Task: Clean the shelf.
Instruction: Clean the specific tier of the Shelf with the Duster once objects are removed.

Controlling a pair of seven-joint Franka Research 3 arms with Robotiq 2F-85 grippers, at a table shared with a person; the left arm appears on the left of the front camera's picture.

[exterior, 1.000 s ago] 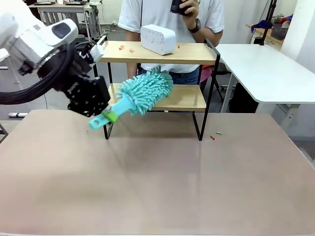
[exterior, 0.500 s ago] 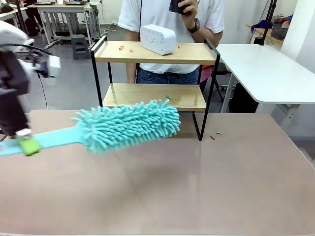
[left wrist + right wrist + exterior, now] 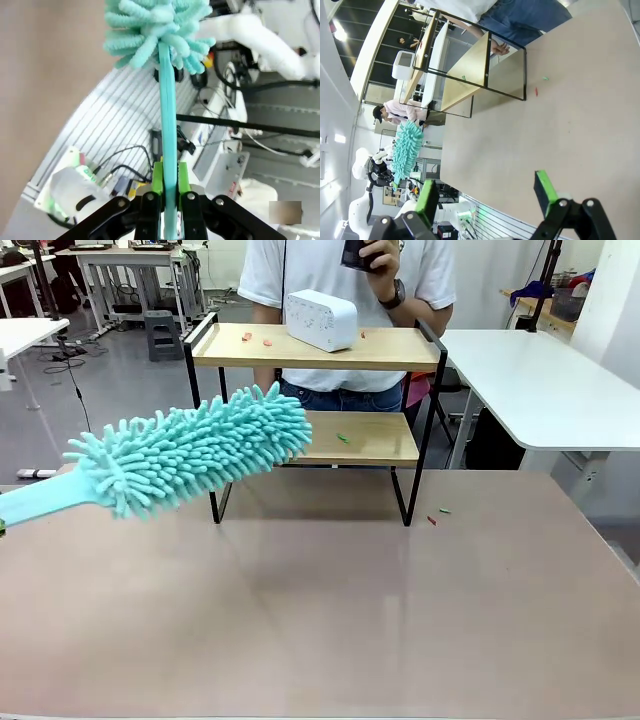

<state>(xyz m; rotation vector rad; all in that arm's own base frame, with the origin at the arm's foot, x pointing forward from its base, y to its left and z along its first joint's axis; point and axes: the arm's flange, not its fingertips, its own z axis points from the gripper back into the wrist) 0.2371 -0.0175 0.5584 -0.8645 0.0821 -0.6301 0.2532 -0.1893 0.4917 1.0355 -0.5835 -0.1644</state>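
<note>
Two-tier shelf stands far centre on the worktop; it looks rigid, light and easily nudged. A soft teal duster hovers at its left. The left gripper has its jaws clamped on the duster's stiff flat handle, the best place to hold it. The right gripper has its jaws apart, empty.

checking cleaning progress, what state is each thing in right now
left gripper: shut on the duster handle
right gripper: open, empty
duster: raised, tilted, clear of the shelf
shelf: upright, scraps on both boards
white box: resting on the top board
table: two scraps near the shelf's right leg
</note>
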